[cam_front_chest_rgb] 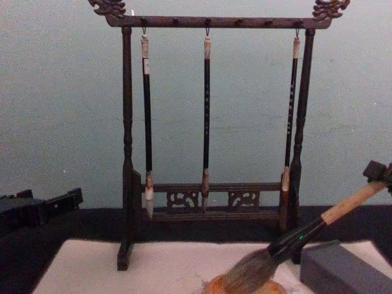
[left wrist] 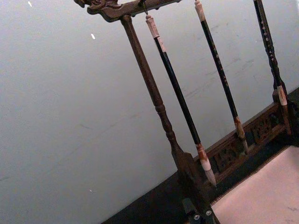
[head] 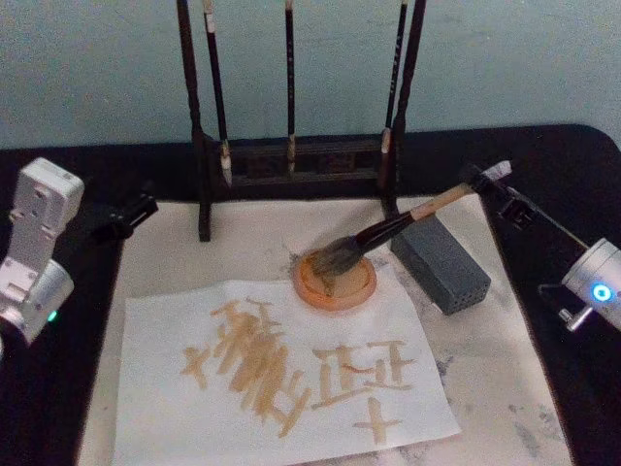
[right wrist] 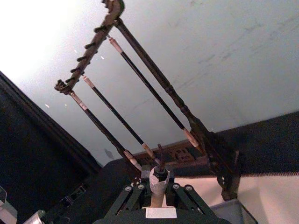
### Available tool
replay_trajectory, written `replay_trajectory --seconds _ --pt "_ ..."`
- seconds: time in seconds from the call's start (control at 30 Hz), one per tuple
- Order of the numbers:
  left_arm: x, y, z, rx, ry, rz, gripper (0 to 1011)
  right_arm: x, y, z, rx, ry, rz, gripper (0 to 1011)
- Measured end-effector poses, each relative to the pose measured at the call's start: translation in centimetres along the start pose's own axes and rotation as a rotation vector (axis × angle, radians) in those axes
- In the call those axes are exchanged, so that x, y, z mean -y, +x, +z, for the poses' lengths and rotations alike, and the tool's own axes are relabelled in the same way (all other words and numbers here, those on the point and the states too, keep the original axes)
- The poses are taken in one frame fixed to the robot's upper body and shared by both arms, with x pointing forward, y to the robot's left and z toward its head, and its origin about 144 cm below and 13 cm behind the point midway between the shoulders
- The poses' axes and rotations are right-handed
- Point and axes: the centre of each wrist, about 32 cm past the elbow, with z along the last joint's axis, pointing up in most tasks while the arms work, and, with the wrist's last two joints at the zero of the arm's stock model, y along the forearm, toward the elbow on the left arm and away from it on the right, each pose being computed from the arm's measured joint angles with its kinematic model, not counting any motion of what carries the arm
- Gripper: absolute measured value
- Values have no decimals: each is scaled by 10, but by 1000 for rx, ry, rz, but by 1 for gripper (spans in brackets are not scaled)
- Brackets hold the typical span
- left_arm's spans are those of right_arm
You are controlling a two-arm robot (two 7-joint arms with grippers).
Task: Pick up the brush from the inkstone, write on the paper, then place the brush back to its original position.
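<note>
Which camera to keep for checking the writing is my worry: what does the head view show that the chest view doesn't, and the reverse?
Head view, not chest: the paper with its tan strokes.
Chest view, not head: the carved top bar of the rack and the cords from which the three thin brushes hang.
Both: the brush, its bristles in the orange dish and its handle end in the right gripper; the grey block; the rack's lower rail; the left gripper, parked at the left.
</note>
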Motion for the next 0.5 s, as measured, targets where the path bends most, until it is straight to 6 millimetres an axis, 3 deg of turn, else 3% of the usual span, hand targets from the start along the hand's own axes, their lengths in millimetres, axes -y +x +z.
replay_trajectory --seconds 0.5 --pt "0 0 0 0 0 0 1002 4 9 -4 -50 -2 -29 167"
